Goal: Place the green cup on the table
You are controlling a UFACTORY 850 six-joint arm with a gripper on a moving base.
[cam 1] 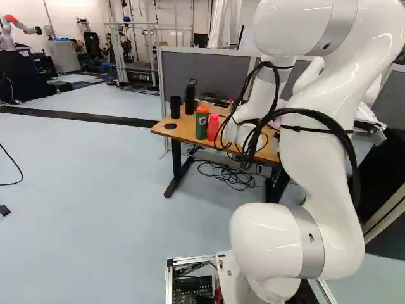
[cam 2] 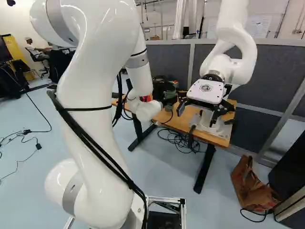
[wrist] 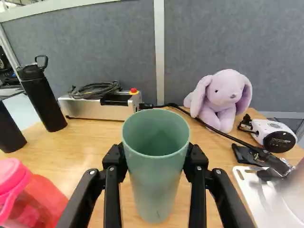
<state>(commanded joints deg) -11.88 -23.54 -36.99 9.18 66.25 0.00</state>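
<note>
In the right base view, the dark end of my gripper (cam 2: pixel 167 100) is over the table (cam 2: pixel 183 123), partly hidden by the white wrist. The wrist view shows the gripper (wrist: pixel 156 159) shut on the pale green cup (wrist: pixel 156 185), one finger against each side. The cup is upright with its open mouth facing up, and it looks empty. Wooden tabletop (wrist: pixel 95 137) shows around it. Whether its base touches the wood, I cannot tell.
Beside the gripper are a pink bottle (wrist: pixel 33 194), a black tumbler (wrist: pixel 8 128) and a black bottle (wrist: pixel 42 99). A metal box (wrist: pixel 99 107), plush rabbit (wrist: pixel 223 97) and cable lie ahead. Another robot (cam 2: pixel 228 62) stands on the table; an orange-and-green bottle (cam 1: pixel 202 122) too.
</note>
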